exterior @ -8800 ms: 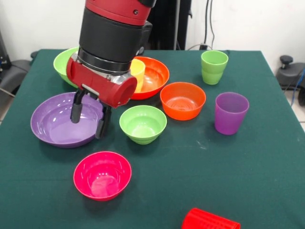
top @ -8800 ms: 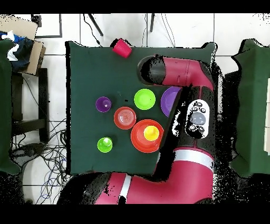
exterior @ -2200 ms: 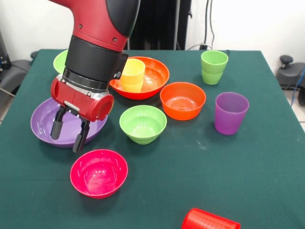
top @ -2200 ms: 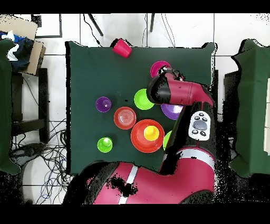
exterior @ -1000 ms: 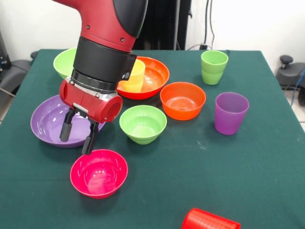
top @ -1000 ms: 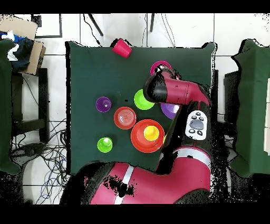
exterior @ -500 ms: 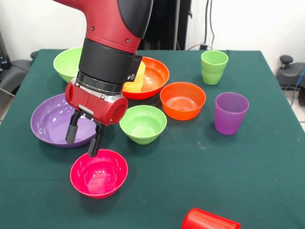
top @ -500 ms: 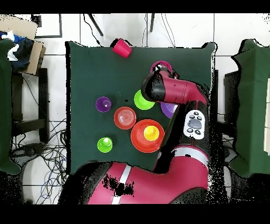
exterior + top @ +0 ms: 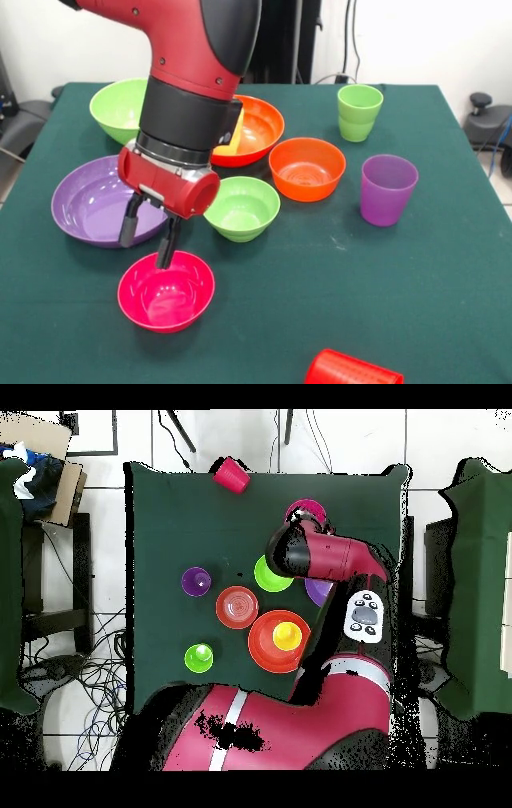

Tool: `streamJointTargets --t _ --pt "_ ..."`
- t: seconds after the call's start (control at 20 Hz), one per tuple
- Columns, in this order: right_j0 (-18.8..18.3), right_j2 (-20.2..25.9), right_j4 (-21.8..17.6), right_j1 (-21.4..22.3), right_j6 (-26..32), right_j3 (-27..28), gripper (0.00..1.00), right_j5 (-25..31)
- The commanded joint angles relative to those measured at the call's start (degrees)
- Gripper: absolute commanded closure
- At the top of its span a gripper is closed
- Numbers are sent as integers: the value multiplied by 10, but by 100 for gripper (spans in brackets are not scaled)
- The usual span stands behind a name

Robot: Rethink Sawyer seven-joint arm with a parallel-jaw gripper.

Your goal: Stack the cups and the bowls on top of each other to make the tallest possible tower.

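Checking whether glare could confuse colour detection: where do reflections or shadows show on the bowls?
Front view: pale glossy highlights inside the magenta bowl, the purple bowl and the small orange bowl; the open gripper hangs above the magenta bowl's far rim. Overhead view: the arm hides most of that bowl, so no glare is readable there.
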State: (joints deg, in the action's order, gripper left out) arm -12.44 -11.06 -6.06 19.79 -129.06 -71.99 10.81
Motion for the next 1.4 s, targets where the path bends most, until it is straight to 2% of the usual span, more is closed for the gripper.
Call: streamJointTargets --t 0.05,0.6,1.4 --pt "17 48 9 -62 -48 16 0 1" --pt "24 39 12 -82 -58 24 0 -24" --pt "15 46 8 -67 -51 9 0 -21"
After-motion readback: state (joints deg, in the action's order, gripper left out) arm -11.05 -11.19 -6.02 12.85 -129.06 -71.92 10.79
